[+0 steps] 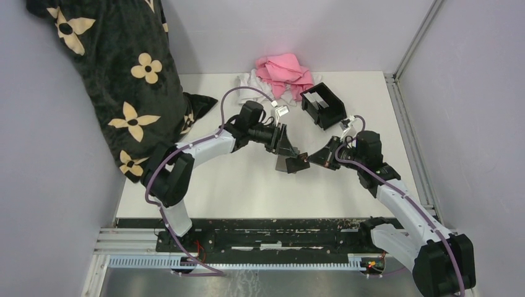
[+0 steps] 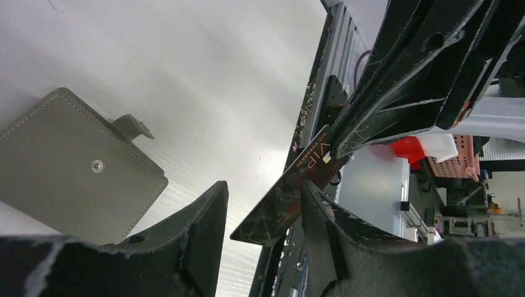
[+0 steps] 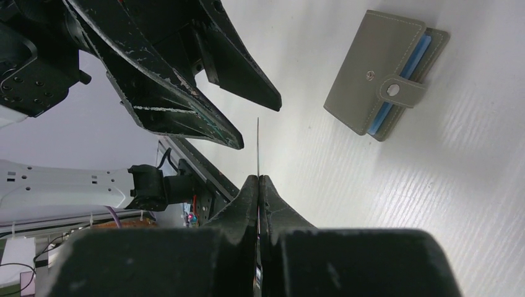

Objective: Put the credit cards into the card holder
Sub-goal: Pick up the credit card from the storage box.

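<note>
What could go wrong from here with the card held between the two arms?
The right fingers pinch the card by one end only; if they let go before the open left fingers close, it may fall. The two sets of fingers stand close together and could knock, twisting the thin card.
</note>
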